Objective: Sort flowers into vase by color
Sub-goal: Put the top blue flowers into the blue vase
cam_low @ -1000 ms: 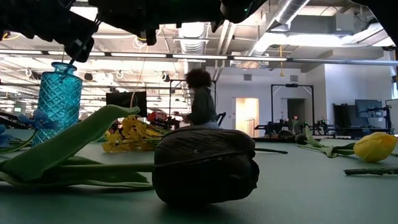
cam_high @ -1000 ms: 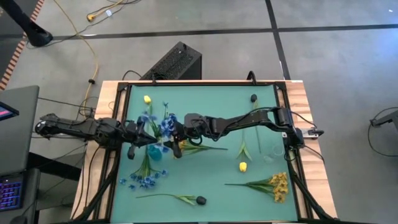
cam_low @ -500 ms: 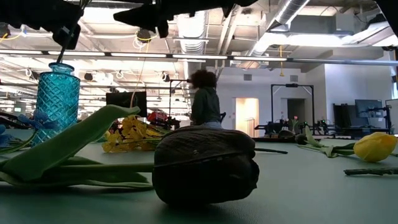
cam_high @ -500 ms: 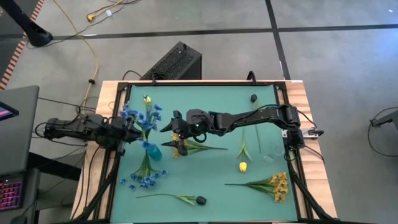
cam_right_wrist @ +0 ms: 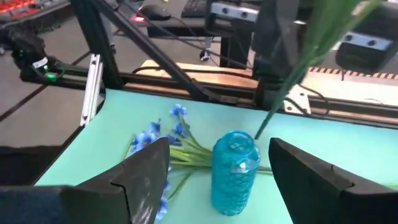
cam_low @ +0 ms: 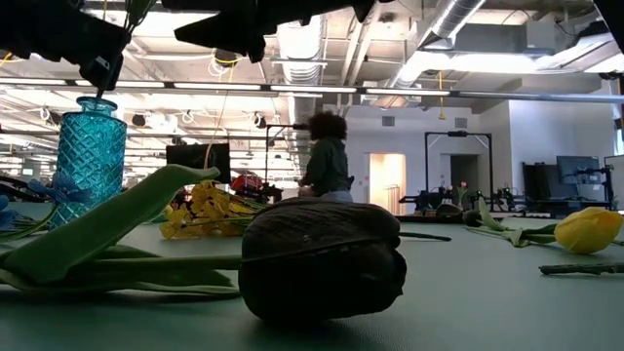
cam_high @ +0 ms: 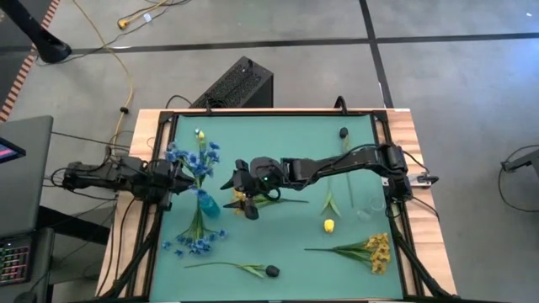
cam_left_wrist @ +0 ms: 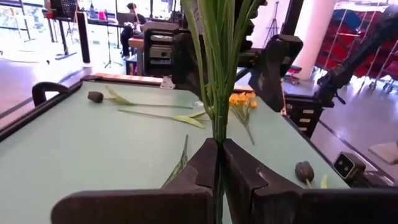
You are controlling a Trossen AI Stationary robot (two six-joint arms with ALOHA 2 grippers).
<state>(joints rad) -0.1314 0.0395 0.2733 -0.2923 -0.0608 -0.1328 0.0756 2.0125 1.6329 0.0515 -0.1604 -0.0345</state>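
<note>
Blue flowers [cam_high: 187, 156] on a green stem are held by the left tool [cam_high: 173, 172], which is pinched shut on the stem [cam_left_wrist: 218, 118]. The stem's bottom end is just beside the mouth of the blue glass vase [cam_high: 207, 203], which stands upright on the green surface [cam_high: 278, 244]. In the right wrist view the stem slants up from beside the vase's [cam_right_wrist: 235, 171] opening.

The right tool [cam_high: 237, 188] hangs just beside the vase with its two fingers [cam_right_wrist: 149, 177] spread wide, holding nothing. The vase shows between those fingers in the right wrist view, not touching them.

More blue flowers [cam_high: 192, 241] lie flat on the surface near the front of the vase, with their stems running beside it. A yellow-orange bunch [cam_high: 376, 252] lies near the right front corner. One yellow bud [cam_high: 328, 225] lies near the middle, and another yellow bud [cam_high: 200, 134] is at the back left. A dark bud [cam_high: 272, 271] lies near the front edge and looks very big in the low view [cam_low: 322, 258]. Another dark bud [cam_high: 344, 132] rests at the back right.

Far behind the surface, a person [cam_low: 327, 161] stands in the room.
</note>
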